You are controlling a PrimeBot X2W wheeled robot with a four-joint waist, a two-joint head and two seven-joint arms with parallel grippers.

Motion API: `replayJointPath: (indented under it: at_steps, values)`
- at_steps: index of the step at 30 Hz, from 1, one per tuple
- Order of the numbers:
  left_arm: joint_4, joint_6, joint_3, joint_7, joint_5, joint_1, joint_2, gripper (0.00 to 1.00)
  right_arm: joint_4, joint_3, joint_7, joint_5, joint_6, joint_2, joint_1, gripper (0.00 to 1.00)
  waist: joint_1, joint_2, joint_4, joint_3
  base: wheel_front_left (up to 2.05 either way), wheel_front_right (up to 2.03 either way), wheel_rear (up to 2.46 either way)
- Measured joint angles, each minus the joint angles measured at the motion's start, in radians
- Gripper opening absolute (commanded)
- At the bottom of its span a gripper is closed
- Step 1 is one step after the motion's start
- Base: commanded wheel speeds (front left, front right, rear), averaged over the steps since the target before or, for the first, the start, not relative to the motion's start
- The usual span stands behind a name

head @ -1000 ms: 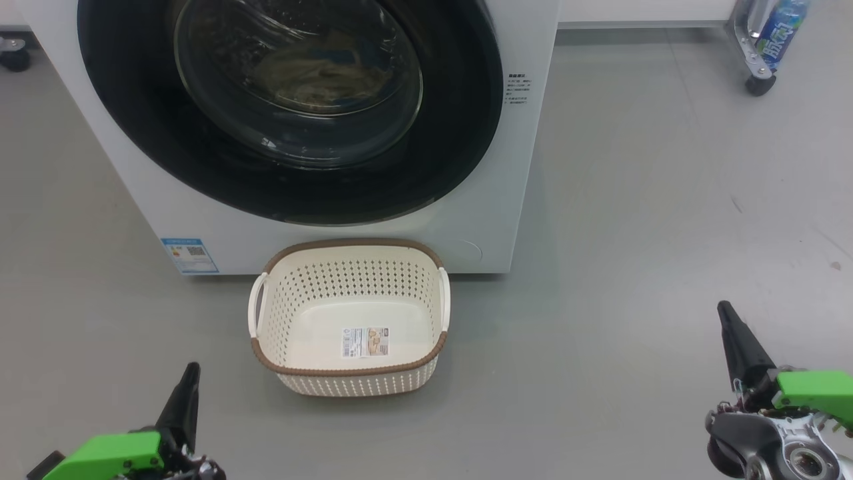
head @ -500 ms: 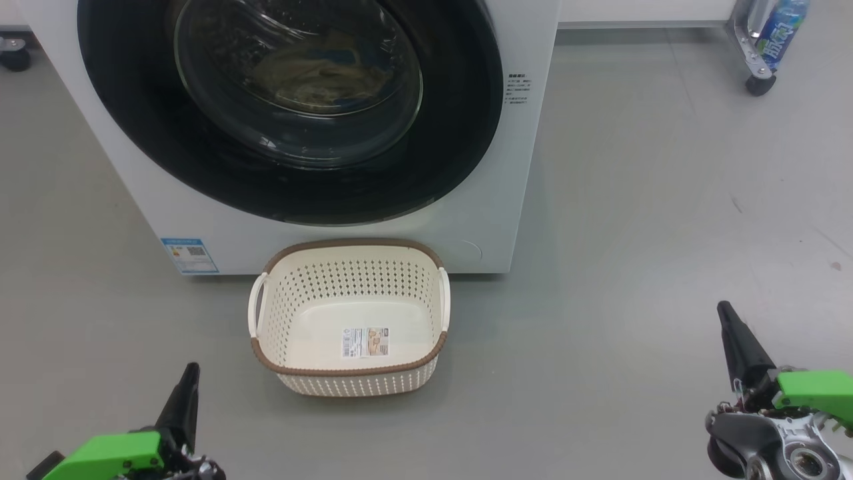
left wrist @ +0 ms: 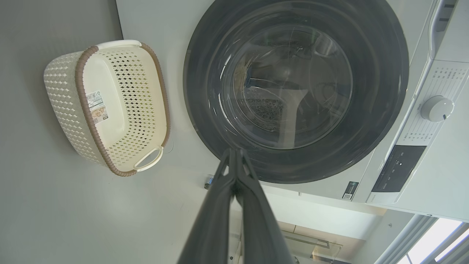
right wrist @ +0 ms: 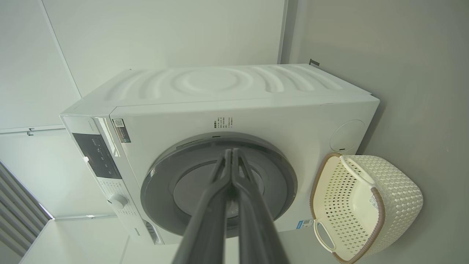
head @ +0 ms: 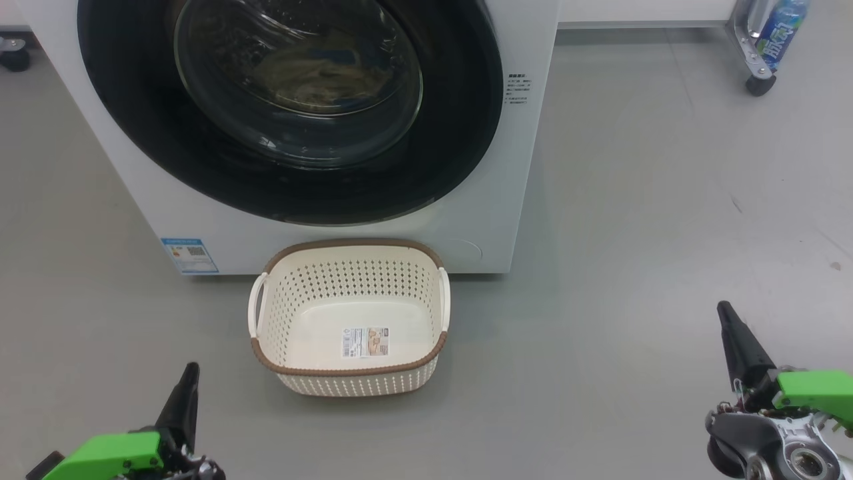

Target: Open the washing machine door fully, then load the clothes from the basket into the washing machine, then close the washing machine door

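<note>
Head downward, wrists toward washing machine (right wrist: pixel 256 113)

A smooth grey floor (head: pixel 633 200) carries a few small dark scuffs (head: pixel 736 204) at the right. Plain white wall panels (right wrist: pixel 165 33) close the room. A metal wheeled frame (head: pixel 750 47) at the far right holds a blue bottle (head: pixel 781 27), and another caster (head: pixel 14 59) sits far left. A window (left wrist: pixel 439 238) glows bright.
</note>
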Motion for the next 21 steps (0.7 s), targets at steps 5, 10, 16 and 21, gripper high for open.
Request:
replayJointPath:
  at_steps: [5,10,16,21]
  values:
    - [0.0,0.0,0.001,0.003,0.0,0.0,0.0,0.0,0.0,-0.001,0.0,0.0,0.0,0.0,0.0,0.0,0.0,0.0,0.0,0.0,0.0,0.0,0.0]
    - [0.0,0.0,0.001,0.003,0.001,0.0,-0.001,0.0,0.0,-0.002,0.0,0.0,0.0,0.001,0.0,0.0,0.0,0.0,0.0,0.0,0.0,0.0,0.0]
    - [0.0,0.0,0.001,0.003,0.001,0.0,-0.001,0.0,0.0,-0.002,0.0,0.0,0.0,0.001,0.0,0.0,0.0,0.0,0.0,0.0,0.0,0.0,0.0]
    - [0.0,0.0,0.002,0.003,0.004,0.0,-0.001,0.0,0.0,-0.003,0.0,0.0,0.0,0.001,0.0,0.0,0.0,0.0,0.0,0.0,0.0,0.0,0.0]
